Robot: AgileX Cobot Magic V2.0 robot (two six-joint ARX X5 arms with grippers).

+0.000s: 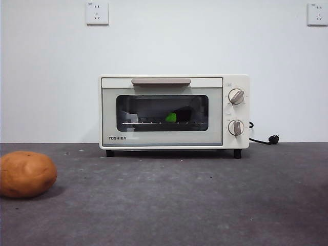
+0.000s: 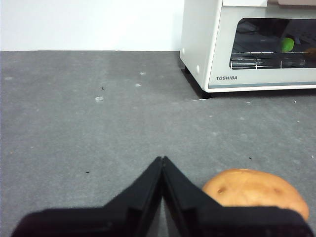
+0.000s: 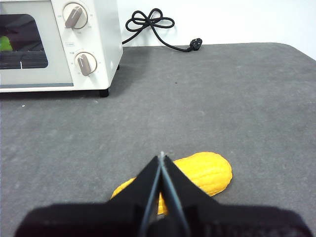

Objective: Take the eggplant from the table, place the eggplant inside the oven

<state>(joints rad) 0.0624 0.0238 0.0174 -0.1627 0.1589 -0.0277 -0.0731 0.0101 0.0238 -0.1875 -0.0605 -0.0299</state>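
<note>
The cream-white oven stands at the back of the table with its door closed. Behind the dark glass the eggplant lies on the wire rack; its green stem cap shows clearly, the purple body is dim. The cap is also visible through the window as a green patch and at the window's edge. My left gripper is shut and empty, low over the table near the potato. My right gripper is shut and empty, above a yellow corn cob.
An orange-brown potato lies at the table's front left, also seen beside the left gripper. A yellow corn cob lies under the right gripper. The oven's black cord and plug trail behind on the right.
</note>
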